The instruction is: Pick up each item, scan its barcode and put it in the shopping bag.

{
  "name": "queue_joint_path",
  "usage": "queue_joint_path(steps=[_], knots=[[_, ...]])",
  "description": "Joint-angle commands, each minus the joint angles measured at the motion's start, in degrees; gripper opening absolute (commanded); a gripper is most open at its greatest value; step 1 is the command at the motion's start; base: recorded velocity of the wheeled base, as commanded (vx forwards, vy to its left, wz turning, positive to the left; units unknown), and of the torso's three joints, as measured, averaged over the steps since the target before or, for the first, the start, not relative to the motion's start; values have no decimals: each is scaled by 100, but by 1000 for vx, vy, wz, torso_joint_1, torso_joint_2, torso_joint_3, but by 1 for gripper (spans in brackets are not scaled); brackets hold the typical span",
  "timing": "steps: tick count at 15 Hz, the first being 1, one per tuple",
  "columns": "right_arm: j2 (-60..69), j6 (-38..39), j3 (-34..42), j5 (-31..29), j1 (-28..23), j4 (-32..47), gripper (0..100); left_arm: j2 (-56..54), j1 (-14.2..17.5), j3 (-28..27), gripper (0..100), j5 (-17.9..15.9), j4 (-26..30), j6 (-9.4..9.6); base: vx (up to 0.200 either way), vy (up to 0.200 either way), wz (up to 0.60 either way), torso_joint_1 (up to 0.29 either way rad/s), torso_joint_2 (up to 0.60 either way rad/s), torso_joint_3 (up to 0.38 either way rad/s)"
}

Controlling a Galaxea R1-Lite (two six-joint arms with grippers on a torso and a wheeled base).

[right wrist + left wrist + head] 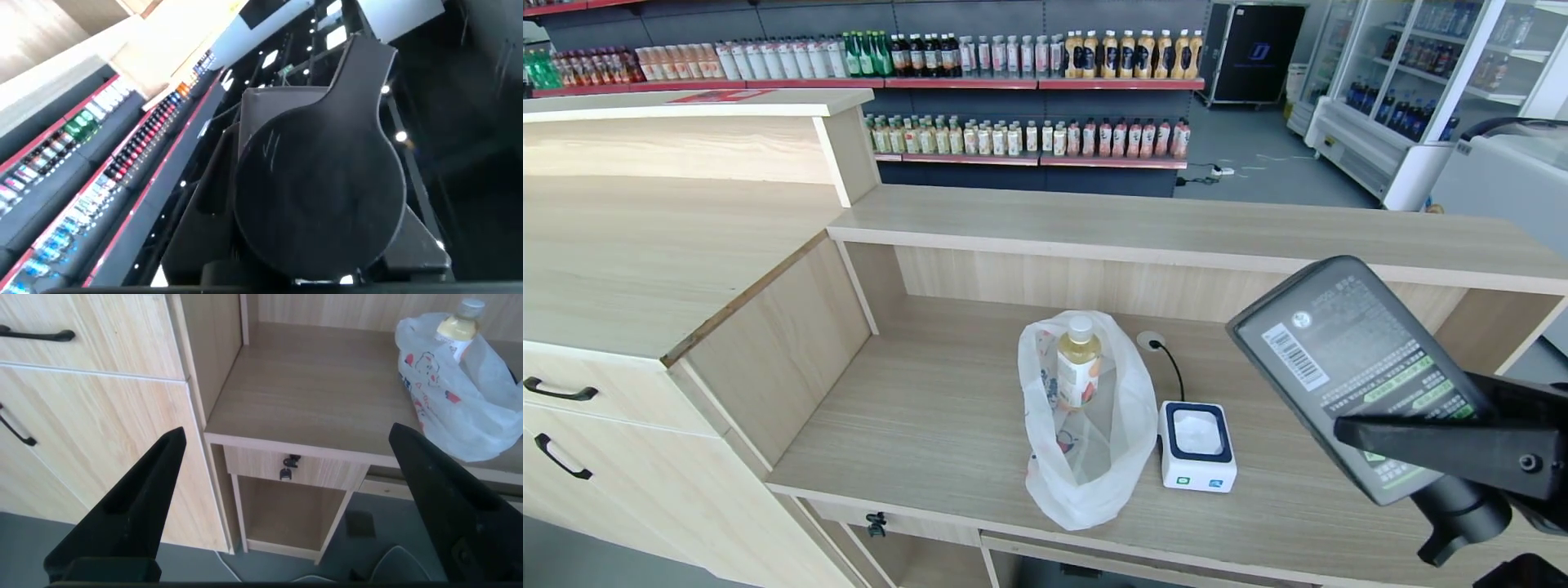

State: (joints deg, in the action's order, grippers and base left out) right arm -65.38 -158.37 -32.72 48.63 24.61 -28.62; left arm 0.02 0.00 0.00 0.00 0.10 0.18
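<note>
Presently mid-task, by the look of it. One bottle (1079, 363) already standing upright inside the white shopping bag (1054, 482), centre of the head view, on the wooden counter (931, 425). Scanner (1196, 445) just beside the bag on its right, window facing up, cable running to the back.

Right gripper (1388, 445) at lower right of the frame, clamped across the lower end of a flat dark pack (1339, 359). Pack tilted, raised above the counter, well apart from the scanner. Barcode label (1294, 356) turned up toward the camera, not down at the window.

Left gripper (288, 429) spread wide with nothing between the fingers, hanging out in front of the counter edge.

Judged remaining: turn the barcode to the scanner, scan, drop the pack in the bag. Unclear whether further items wait.
</note>
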Motion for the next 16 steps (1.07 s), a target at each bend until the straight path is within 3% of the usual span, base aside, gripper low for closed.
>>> queue_joint_path(steps=[1,16], knots=[[34,25,82,6,219,-3,0,-2,0,0,100,0,-1,-1,0,0,0,0,0,0],[16,201,240,-11,747,-267,0,-2,0,0,100,0,-1,-1,0,0,0,0,0,0]])
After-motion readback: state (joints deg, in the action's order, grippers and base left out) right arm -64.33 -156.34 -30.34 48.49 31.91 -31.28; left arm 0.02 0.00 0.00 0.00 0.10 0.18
